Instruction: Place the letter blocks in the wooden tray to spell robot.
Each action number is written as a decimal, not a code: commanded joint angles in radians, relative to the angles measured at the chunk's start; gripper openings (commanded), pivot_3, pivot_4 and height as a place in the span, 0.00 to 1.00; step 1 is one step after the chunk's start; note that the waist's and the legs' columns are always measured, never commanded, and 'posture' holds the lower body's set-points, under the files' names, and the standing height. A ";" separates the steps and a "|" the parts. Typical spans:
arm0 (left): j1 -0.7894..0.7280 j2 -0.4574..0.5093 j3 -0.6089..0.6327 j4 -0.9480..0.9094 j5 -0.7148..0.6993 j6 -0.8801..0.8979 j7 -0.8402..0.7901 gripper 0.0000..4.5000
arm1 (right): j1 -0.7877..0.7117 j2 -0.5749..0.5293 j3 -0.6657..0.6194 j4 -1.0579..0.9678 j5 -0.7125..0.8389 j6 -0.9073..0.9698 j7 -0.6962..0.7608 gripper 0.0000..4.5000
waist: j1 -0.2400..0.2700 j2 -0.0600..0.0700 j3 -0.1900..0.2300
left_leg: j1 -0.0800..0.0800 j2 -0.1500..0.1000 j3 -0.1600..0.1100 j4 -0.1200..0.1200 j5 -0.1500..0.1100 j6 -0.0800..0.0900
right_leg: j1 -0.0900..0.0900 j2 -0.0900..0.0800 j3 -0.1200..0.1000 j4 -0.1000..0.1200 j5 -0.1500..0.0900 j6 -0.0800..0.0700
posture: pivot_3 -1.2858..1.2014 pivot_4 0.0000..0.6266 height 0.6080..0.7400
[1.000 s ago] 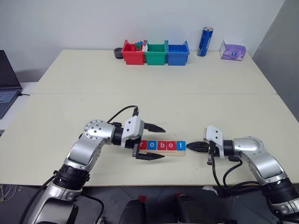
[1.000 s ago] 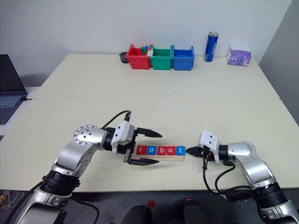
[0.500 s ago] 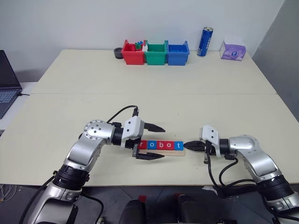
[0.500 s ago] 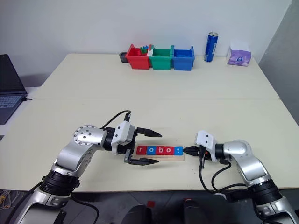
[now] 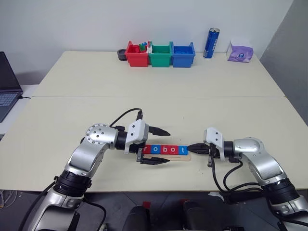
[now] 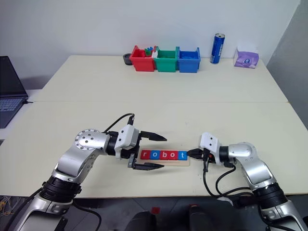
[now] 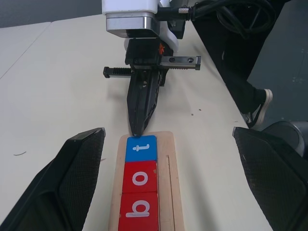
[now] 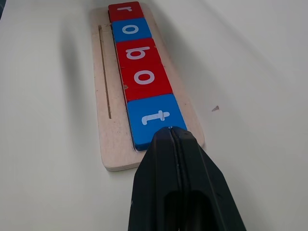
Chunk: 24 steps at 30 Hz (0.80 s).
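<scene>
My right tool (image 5: 191, 147) is closed, both fingers pressed together into one black wedge with nothing between them. Its tip sits at the near end of the wooden tray (image 8: 113, 144), right against the edge of the blue t block (image 8: 154, 120); from the left wrist view the tip meets that block's outer edge.

Running away from my right tool along the tray, the letter blocks (image 5: 165, 150) lie flat in one row, edge to edge: blue t, then a red o (image 8: 144, 77), a red b (image 8: 132, 52), a blue o (image 8: 130, 29) and a red r (image 8: 125, 9) at the far end. Read from the far end back to my right tool they spell robot. A thin groove runs along the bare strip of the tray beside the row.

My left tool (image 5: 155, 146) is at the opposite end of the tray, wide open and gripping nothing. One finger (image 5: 158, 131) hangs beyond the tray and the other (image 5: 154, 161) on the near side, so the r end of the row lies between them without either finger touching it, as far as I can tell.

Well beyond both tools, at the back of the surface (image 5: 159, 91), stand red, green and blue bins (image 5: 160, 54), a blue can (image 5: 211, 42) and a purple tissue pack (image 5: 239, 52).
</scene>
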 commanded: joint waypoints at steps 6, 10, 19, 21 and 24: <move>0.010 0.015 0.020 -0.031 -0.010 -0.004 0.011 1.00 | 0.003 -0.020 -0.048 -0.114 0.051 0.058 -0.008 0.01 | 0.000 0.000 0.000 | 0.000 0.000 0.000 0.000 0.000 0.000 | 0.000 0.000 0.000 0.000 0.000 0.000 | 0.52 0.24 1.00; 0.035 0.047 0.050 -0.045 -0.021 0.018 0.019 1.00 | 0.059 -0.061 -0.108 -0.266 0.105 0.155 -0.036 0.01 | 0.000 0.000 0.000 | 0.000 0.000 -0.001 0.000 0.000 0.000 | 0.000 0.000 0.000 0.000 0.000 0.000 | 0.52 0.24 1.00; 0.154 0.184 0.174 -0.041 -0.042 0.050 0.031 1.00 | 0.242 -0.141 -0.217 -0.487 0.200 0.292 -0.085 0.14 | 0.000 0.000 0.000 | 0.000 0.000 -0.001 0.000 0.000 0.000 | 0.000 0.000 0.000 0.000 0.000 0.000 | 0.52 0.24 1.00; 0.183 0.217 0.206 -0.045 -0.051 0.059 0.025 1.00 | 0.259 -0.156 -0.234 -0.523 0.227 0.316 -0.087 0.28 | -0.001 0.000 0.000 | 0.000 0.000 -0.001 0.000 0.000 0.000 | 0.000 0.000 0.000 0.000 0.000 0.000 | 0.52 0.24 1.00; 0.227 0.260 0.247 -0.070 -0.066 0.081 0.019 1.00 | 0.269 -0.174 -0.259 -0.557 0.258 0.345 -0.092 0.52 | -0.001 0.000 0.000 | 0.000 0.001 0.000 0.000 0.000 0.000 | 0.000 0.000 0.000 0.000 0.000 0.000 | 0.52 0.24 1.00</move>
